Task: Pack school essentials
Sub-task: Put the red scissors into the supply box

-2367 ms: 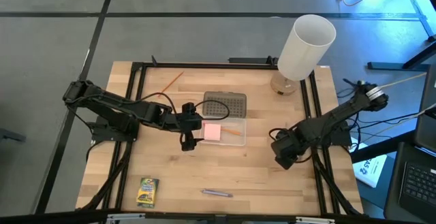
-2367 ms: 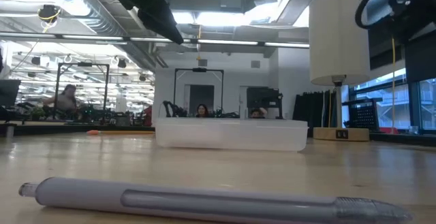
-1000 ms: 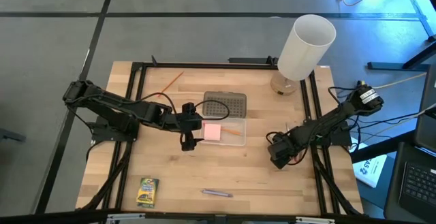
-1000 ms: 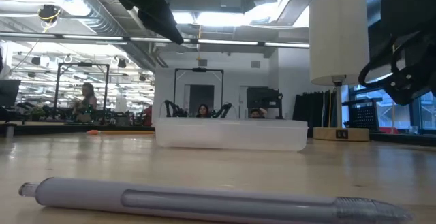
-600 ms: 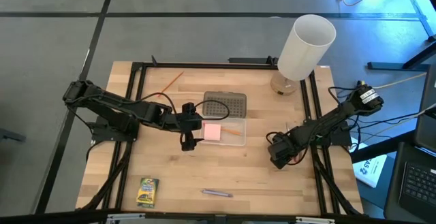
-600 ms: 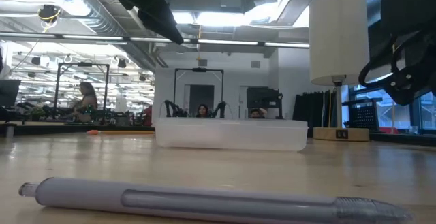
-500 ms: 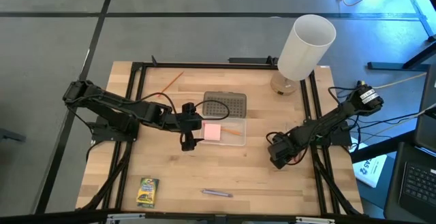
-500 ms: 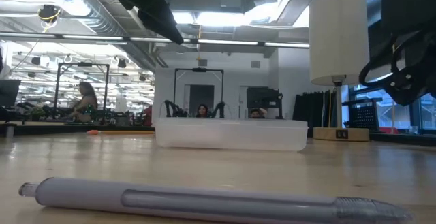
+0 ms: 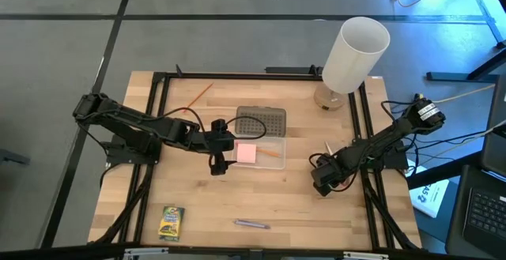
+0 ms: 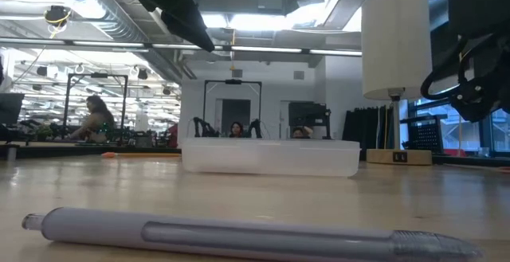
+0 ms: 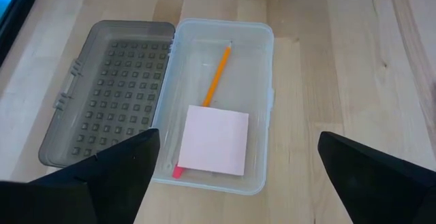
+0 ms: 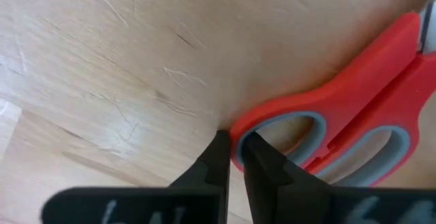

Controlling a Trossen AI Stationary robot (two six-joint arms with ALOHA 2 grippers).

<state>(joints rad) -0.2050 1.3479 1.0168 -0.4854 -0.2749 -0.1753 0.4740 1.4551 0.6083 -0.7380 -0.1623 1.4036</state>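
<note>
Right gripper (image 12: 234,157) pinched onto red-handled scissors' (image 12: 354,122) handle loop at table's right side, ready for lifting toward clear case (image 9: 261,152); left gripper (image 11: 235,176) wide above it.

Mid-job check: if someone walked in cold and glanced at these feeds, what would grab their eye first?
Probably the right end effector, low on the table's right side, pinching one loop of the red-handled scissors. Next, the clear case at table centre, its grey lid open beside it, with a pink sticky-note pad and an orange pencil inside, the left end effector hovering open at its edge. The tall white cylinder looms at the far right corner.
</note>
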